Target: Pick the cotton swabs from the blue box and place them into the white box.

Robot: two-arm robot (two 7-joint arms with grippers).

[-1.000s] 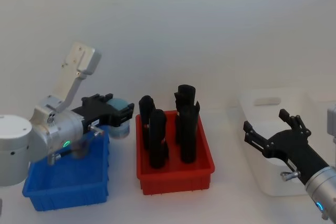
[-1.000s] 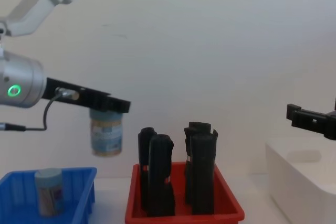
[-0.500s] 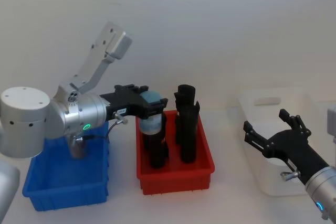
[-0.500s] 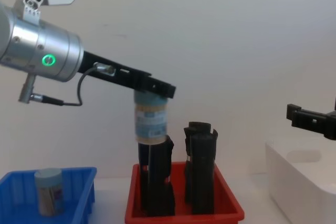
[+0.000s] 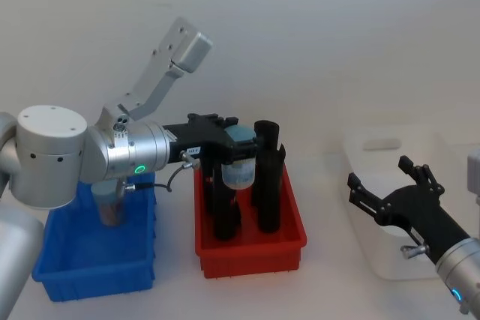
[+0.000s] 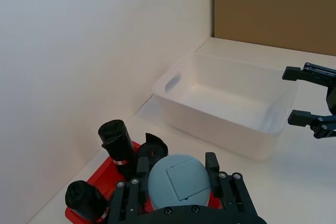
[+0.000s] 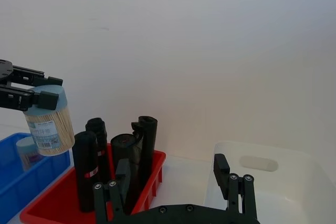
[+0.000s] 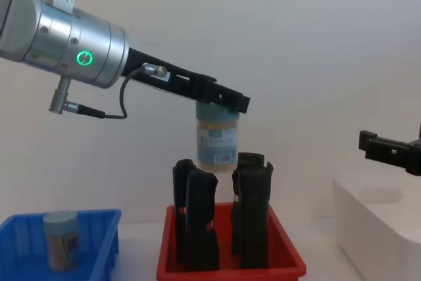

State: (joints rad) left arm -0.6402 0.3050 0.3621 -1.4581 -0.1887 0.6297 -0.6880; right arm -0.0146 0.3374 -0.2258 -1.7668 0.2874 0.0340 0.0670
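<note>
My left gripper [image 5: 238,142] is shut on a cotton swab tub [image 5: 241,164], a translucent cylinder with a pale grey-blue lid. It hangs upright in the air over the red bin, just above the black pieces [image 8: 217,137]. The left wrist view looks down on its lid [image 6: 177,179] between the fingers. A second cotton swab tub [image 5: 110,204] stands in the blue box [image 5: 94,278] at the left. The white box [image 5: 377,137] sits at the right. My right gripper [image 5: 382,174] hovers open over the white box's near side, holding nothing.
A red bin [image 5: 252,250] with several tall black upright pieces [image 5: 264,185] stands between the blue box and the white box. A plain white wall closes the back of the table.
My left gripper has carried the cotton swab tub to the right, from beside the blue box to above the red bin, and a little higher. The right gripper has stayed still.
</note>
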